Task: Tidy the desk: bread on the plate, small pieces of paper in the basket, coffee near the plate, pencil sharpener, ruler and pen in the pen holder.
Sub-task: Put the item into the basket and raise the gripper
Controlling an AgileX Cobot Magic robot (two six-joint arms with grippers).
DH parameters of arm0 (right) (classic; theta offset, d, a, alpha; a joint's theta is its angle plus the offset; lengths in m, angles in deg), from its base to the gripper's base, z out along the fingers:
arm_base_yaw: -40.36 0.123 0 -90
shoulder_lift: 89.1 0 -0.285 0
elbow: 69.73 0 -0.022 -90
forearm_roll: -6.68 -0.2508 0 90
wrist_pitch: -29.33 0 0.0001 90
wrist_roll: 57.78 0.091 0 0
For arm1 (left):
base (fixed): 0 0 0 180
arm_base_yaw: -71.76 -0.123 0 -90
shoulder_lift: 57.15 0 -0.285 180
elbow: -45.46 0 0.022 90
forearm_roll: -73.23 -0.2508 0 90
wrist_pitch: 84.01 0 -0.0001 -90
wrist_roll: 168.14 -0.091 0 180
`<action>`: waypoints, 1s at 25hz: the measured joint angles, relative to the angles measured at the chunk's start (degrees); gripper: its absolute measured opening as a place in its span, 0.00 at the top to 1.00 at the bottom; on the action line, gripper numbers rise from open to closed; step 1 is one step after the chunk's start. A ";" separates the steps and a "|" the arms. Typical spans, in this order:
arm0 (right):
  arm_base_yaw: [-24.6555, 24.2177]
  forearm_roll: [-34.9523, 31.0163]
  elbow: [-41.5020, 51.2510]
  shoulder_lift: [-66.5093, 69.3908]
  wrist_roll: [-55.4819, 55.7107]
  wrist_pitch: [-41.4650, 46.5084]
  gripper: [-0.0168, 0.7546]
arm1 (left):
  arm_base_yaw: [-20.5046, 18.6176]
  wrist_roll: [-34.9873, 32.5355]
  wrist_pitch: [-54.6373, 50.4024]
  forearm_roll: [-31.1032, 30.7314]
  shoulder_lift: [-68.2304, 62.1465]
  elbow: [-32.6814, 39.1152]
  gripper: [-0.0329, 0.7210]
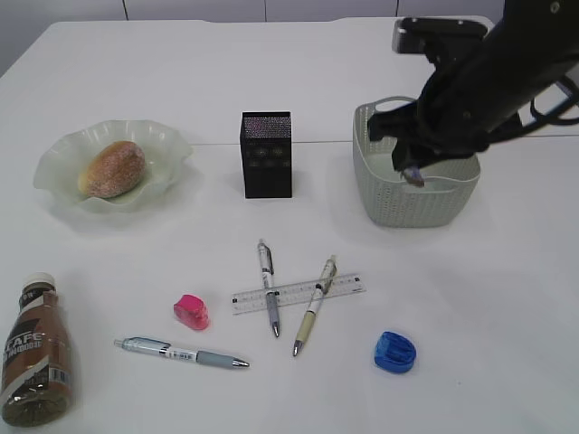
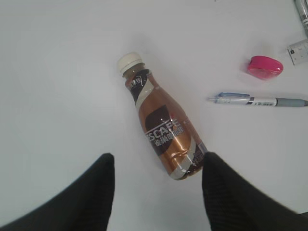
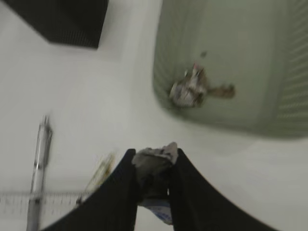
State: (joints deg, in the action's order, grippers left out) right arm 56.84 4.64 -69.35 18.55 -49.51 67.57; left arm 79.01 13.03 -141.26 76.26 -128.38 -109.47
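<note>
coffee (image 2: 163,134) flat, cap toward plate (image 1: 54,167) | left hand (image 2: 156,187) spread | right hand (image 3: 154,166) pinching paper (image 3: 155,156)

- Looks like lab/test bench dressed as office desk: large plain white tabletop (image 1: 271,81) w/ thin seam, blank pale wall panels behind.
- Office props: black square mesh pen holder (image 1: 267,154), translucent-white plastic ruler (image 1: 344,287), pens, pink + blue sharpeners.
- Black robot arm (image 1: 507,72) over grey-green perforated basket (image 1: 412,203) = robotics setup, not real office.
</note>
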 joint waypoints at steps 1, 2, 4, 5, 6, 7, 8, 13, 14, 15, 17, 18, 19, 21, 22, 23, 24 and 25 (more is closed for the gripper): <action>-0.84 0.83 -2.28 1.55 1.11 0.00 0.79 | 0.00 0.00 0.00 0.10 0.00 0.00 0.40; -1.53 1.63 -5.02 3.21 1.99 0.00 0.79 | 0.00 0.00 0.00 0.10 0.00 0.00 0.40; -2.44 3.05 -10.57 6.37 3.55 -0.09 0.79 | 0.00 0.00 0.00 0.21 0.00 0.00 0.40; -2.69 3.92 -12.84 8.16 3.80 -0.09 0.79 | 0.00 0.00 0.00 0.21 0.00 0.00 0.40; -2.70 4.76 -15.42 9.67 4.19 -0.09 0.78 | 0.00 0.00 0.00 0.30 0.00 0.00 0.40; -2.70 5.27 -17.80 11.46 4.30 -0.09 0.77 | 0.00 0.00 0.00 0.30 0.00 0.00 0.40; -2.70 5.52 -19.85 13.15 4.69 -0.09 0.74 | 0.00 0.00 0.00 0.30 0.00 0.00 0.40; -2.70 6.85 -25.25 17.67 6.02 1.07 0.35 | 0.00 0.00 0.00 0.30 0.00 0.00 0.40; -2.70 7.41 -25.72 17.79 6.22 1.25 0.28 | 0.00 0.00 0.00 0.30 0.00 0.00 0.40; -2.70 8.20 -26.17 17.79 6.48 1.83 0.24 | 0.00 0.00 0.00 0.30 0.00 0.00 0.40; -2.70 9.01 -27.20 17.79 6.72 4.53 0.20 | 0.00 0.00 0.00 0.30 0.00 0.00 0.40; -2.70 9.01 -27.66 17.79 6.95 6.27 0.20 | 0.00 0.00 0.00 0.30 0.00 0.00 0.40; -2.70 8.86 -27.78 17.79 6.96 8.75 0.21 | 0.00 0.00 0.00 0.30 0.00 0.00 0.40; -2.70 7.70 -27.86 17.40 7.08 14.57 0.24 | 0.00 0.00 0.00 0.30 0.00 0.00 0.40; -2.81 6.82 -27.86 16.95 6.57 18.30 0.26 | 0.00 0.00 0.00 0.30 0.00 0.00 0.40; -2.81 5.89 -27.86 16.68 5.41 22.04 0.27 | 0.00 0.00 0.00 0.30 0.00 0.00 0.40; -2.81 5.16 -27.86 16.14 4.04 25.07 0.28 | 0.00 0.00 0.00 0.30 0.00 0.00 0.40; -2.81 4.55 -27.86 15.62 2.88 28.27 0.29 | 0.00 0.00 0.00 0.30 0.00 0.00 0.40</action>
State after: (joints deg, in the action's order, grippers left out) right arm 54.03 9.19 -97.20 34.17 -46.64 95.85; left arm 79.01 13.03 -141.26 76.56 -128.38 -109.47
